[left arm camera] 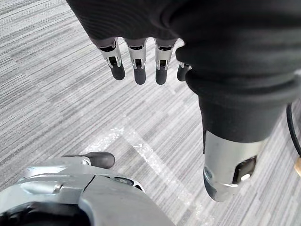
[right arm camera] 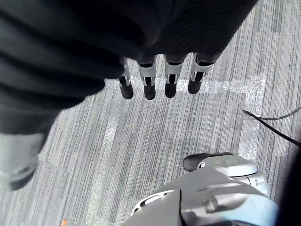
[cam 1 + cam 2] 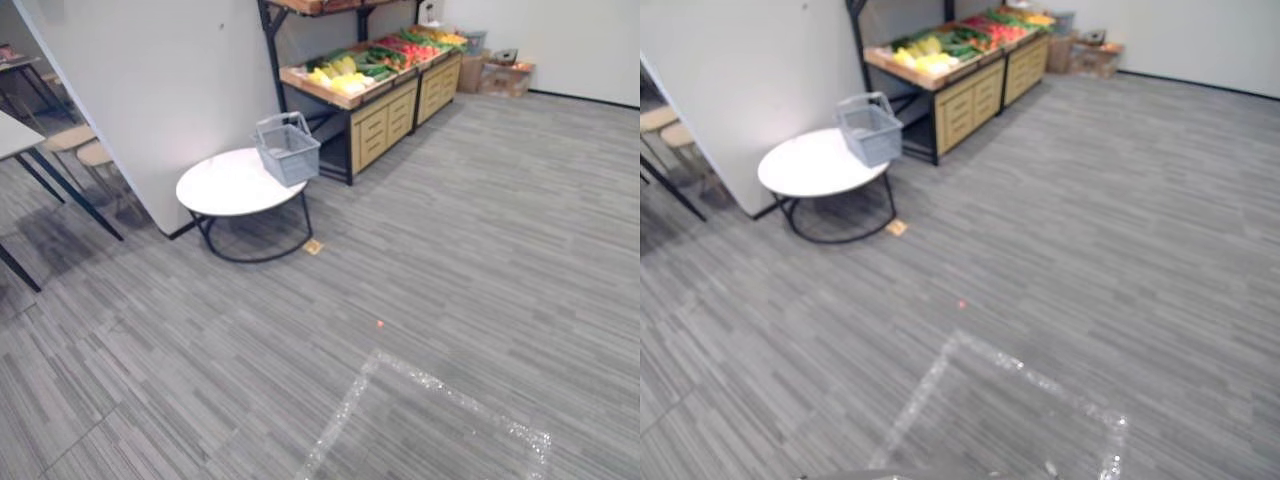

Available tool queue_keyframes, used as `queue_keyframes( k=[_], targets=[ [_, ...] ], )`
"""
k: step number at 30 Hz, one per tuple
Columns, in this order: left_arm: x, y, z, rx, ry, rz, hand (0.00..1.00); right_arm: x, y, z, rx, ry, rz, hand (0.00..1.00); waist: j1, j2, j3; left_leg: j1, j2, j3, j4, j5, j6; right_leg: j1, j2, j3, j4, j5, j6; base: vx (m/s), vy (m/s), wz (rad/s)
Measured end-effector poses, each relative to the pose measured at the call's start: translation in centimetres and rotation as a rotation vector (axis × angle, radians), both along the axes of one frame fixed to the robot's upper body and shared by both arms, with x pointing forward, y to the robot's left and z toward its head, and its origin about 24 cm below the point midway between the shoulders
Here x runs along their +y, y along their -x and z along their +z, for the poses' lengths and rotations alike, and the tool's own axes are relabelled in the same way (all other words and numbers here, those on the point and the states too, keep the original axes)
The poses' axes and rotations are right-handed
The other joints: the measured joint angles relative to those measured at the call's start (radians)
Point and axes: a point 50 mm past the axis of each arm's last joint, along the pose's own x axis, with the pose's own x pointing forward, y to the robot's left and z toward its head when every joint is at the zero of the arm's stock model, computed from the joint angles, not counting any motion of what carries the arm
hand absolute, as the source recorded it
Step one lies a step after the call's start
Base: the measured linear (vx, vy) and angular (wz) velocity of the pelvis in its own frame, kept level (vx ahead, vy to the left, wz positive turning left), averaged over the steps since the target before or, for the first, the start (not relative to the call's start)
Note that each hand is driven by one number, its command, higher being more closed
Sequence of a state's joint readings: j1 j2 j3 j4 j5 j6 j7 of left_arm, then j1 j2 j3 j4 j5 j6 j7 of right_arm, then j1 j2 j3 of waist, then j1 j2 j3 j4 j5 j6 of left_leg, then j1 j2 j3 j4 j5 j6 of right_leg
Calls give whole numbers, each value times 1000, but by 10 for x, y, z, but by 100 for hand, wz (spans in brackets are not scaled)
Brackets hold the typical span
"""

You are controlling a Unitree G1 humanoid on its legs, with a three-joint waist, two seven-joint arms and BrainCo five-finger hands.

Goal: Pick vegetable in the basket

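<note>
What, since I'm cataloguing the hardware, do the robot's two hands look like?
Both match: left hand and right hand wear a dark ribbed cover over back and wrist, with a row of silver fingers with rounded dark tips. The left thumb is silver-grey below its dark ribbed sleeve.

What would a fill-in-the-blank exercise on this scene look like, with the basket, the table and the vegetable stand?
1. The grey basket stands on the round ____ table.
2. The vegetables lie on a wooden stand with ____ in its front.
3. The left robot hand and the right robot hand hang over the floor, fingers straight, holding ____.
Missing words: white; drawers; nothing.
</note>
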State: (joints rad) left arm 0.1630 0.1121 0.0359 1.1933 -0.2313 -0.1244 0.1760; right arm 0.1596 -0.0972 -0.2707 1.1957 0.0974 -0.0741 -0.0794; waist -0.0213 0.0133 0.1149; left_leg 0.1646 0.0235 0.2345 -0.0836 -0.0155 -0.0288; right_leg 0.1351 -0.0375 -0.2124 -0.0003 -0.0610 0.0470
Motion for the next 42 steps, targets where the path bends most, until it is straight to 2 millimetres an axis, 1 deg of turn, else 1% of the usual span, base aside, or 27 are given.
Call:
queue_keyframes(
  k=[1, 2, 3, 4, 5, 7, 8, 12, 15, 17, 19, 27, 31, 35, 38, 41, 42],
  targets=[
    [0, 0, 0, 1, -2, 1, 0, 0, 0, 0, -2, 0, -4, 0, 0, 8, 0, 2, -1, -1, -5, 0, 0, 6, 1, -3, -6, 1, 1, 77, 2, 3],
    [0, 0, 0, 2, -4, 2, 0, 0, 0, 0, -2, 0, -7, 0, 0, 8, 3, 6, -1, -1, -6, 0, 0, 12, 2, -5, -11, 2, 1, 110, -3, 4],
    [1, 0, 0, 2, -7, 3, 0, 1, 0, 0, -2, 0, -10, 0, 1, -4, 13, 17, -1, -2, -11, -1, -2, 26, 4, -9, -20, 2, 2, 94, -14, 4],
    [1, 0, 0, 1, -11, 3, 0, 1, -1, 0, -5, -2, -18, 0, 1, 3, 12, 28, -1, -2, -11, -5, -8, 39, 4, -13, -26, 2, 2, 88, -22, 3],
    [2, 0, 0, 2, -14, 3, 0, 1, -2, 0, -6, -2, -17, 0, 1, -7, 17, 32, -1, -2, -11, -7, -12, 45, 5, -14, -31, 2, 2, 62, -21, 2],
    [1, -1, 0, 2, -21, -11, 0, 1, -8, 0, -21, 1, -8, 0, -1, -2, 19, 32, -1, -2, -11, -9, -14, 49, 5, -22, -35, 1, 3, 20, -11, 1],
    [1, -1, 0, 2, -22, -11, 0, 1, -10, 0, -24, 1, -9, 0, -1, -7, 23, 32, -1, -2, -11, -10, -15, 49, 5, -22, -36, 1, 3, 0, 0, 0],
    [1, -4, 1, -3, -23, -10, 0, 1, -15, 1, -38, 2, -6, 0, 0, -7, 25, 33, 1, 1, -11, -11, -17, 50, 5, -21, -37, 0, 6, -8, -4, -1],
    [1, -4, 1, -6, -22, -12, 0, 1, -19, 2, -50, 6, 32, 0, 0, -7, 26, 39, 2, 8, -11, -11, -18, 49, 6, -11, -31, -1, 7, -48, -12, -9],
    [1, -5, 1, -8, -24, -13, 0, 1, -25, 3, -71, 9, 70, 0, 0, -5, 39, 50, 7, 28, -11, -12, -18, 42, 7, 5, -7, -9, 16, -58, 0, -25],
    [1, -5, 1, -9, -23, -15, 0, 1, -30, 4, -95, 7, 91, 0, -1, -5, 47, 50, 9, 53, -11, -12, -18, 22, 8, 30, 13, -11, 14, -70, 6, -33],
    [2, -5, 1, -6, -27, -39, 0, 3, -24, 3, -85, -8, 75, 0, 0, -13, 53, 47, 6, 63, -17, -15, -17, 18, 3, 25, -3, -9, 16, -43, 5, -5],
    [2, -3, 0, 5, -26, -34, 0, 3, -20, 2, -74, -21, 32, 0, 0, -13, 53, 46, 9, 65, -17, -22, -19, 30, 3, 8, -31, -3, 24, 24, -3, -1],
    [3, 1, 0, 17, -23, -6, 0, 3, -19, 1, -69, -24, 23, 0, 0, -15, 52, 49, 10, 65, -11, -24, -21, 41, 6, -2, -40, 6, 13, 99, -12, 1],
    [4, 1, 0, 18, -24, -5, 0, 4, -18, 1, -68, -26, 10, 0, 1, -13, 50, 52, 10, 66, -11, -25, -22, 50, 7, -8, -50, 6, 13, 76, -26, 3],
    [4, 1, 0, 17, -25, -4, 0, 4, -19, 1, -71, -28, 2, 0, 1, -10, 51, 64, 13, 76, -11, -31, -32, 62, 9, -8, -52, 6, 13, 36, -28, -6],
    [4, 1, 0, 17, -26, -5, 0, 5, -19, 1, -72, -29, -3, 0, 1, -18, 55, 68, 14, 82, -11, -32, -33, 64, 10, -6, -52, 6, 14, 1, -29, -10]
  ],
)
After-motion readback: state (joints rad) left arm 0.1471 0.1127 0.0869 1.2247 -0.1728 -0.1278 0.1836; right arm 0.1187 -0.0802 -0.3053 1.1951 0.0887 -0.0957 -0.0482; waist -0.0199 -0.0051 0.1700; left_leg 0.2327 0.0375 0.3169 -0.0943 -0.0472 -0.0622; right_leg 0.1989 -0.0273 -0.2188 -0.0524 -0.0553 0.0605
